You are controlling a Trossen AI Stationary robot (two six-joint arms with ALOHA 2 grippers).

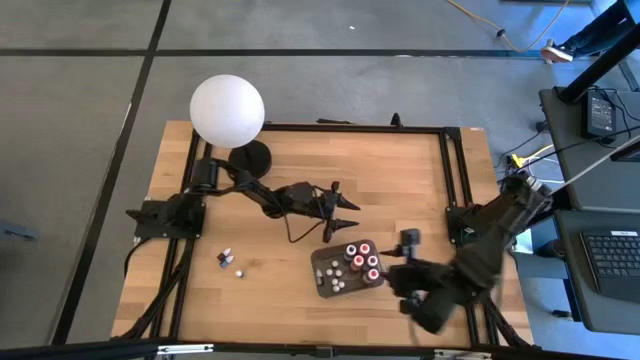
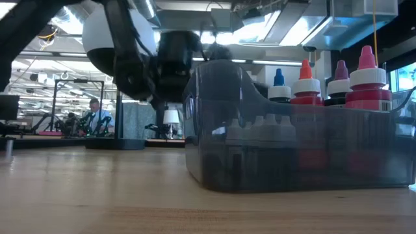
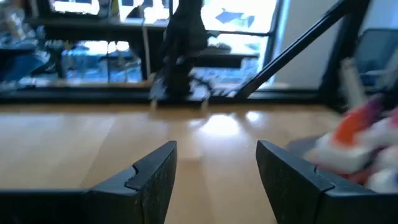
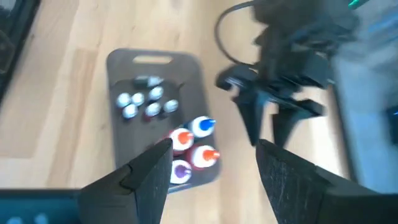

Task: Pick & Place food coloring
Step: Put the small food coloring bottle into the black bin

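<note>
Tray: dark grey tray point(image 1: 322, 283) sits on the wooden table point(image 1: 400, 180), toward the front edge, right of centre in the high view.
Bottles in tray: food coloring bottles point(image 1: 359, 260) stand upright at the tray's right end, long axis vertical, tips up.
Loose bottles: three small bottles point(image 1: 231, 262) rest on the bare wood left of the tray, well apart from it; their orientation cannot be judged.
Left gripper: left gripper point(image 1: 343, 212) is over the table just behind the tray, fingers spread apart with nothing between them; the left wrist view confirms the gap point(image 3: 214, 177).
Right gripper: right gripper point(image 1: 405, 258) is beside the tray's right end, above table level; in the right wrist view its fingers are apart and empty point(image 4: 211, 177).
Lamp: white globe lamp point(image 1: 227, 110) stands at the back left of the table.
High view only: the loose bottles and the positions of both arms.
Low view only: pointed tips in blue, orange, purple and red rising above the tray wall point(image 2: 286, 149); a person seated far off in the room.
High and right wrist views: small pale caps point(image 4: 144, 102) grouped in the tray, apart from the coloured tips.
</note>
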